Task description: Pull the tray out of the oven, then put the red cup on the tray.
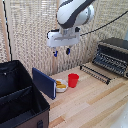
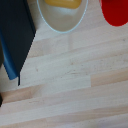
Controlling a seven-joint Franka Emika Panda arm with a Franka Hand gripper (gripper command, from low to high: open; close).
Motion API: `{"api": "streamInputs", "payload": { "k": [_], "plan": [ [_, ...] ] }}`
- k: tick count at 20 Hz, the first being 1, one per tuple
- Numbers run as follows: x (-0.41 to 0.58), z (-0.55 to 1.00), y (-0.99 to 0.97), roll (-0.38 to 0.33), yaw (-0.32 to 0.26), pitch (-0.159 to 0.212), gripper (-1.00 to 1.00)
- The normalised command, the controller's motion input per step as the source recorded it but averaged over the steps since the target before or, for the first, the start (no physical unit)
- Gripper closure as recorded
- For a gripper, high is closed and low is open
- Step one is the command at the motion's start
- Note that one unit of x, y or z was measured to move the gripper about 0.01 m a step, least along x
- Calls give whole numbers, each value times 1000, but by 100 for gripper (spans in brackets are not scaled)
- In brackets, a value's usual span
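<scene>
One red cup (image 1: 73, 80) stands upright on the wooden table (image 1: 95, 102), just beside a white bowl (image 1: 61, 85) of yellow food and a blue-edged panel (image 1: 44, 82). Well apart, at the exterior view's right, the oven (image 1: 114, 52) sits with its door (image 1: 96, 73) lowered and tray (image 1: 113, 62) apparently inside. High above the cup hangs the gripper (image 1: 61, 52), fingers spread, empty.

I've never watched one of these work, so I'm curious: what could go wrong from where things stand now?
Three things, as guesses. The red cup stands right beside the white bowl and the blue panel, so a reach for it might bump them. The oven sits at the table's far edge; tugging the tray might shift it. The open door also lies across the approach.
</scene>
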Motion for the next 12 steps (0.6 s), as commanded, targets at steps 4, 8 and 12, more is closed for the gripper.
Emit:
{"api": "streamInputs", "payload": {
  "k": [4, 8, 12],
  "plan": [
    [211, 15, -199, -248, 79, -19, -100],
    [139, 3, -277, -284, 93, -84, -100],
    [71, 0, -259, -289, 108, -101, -100]
  ]
}}
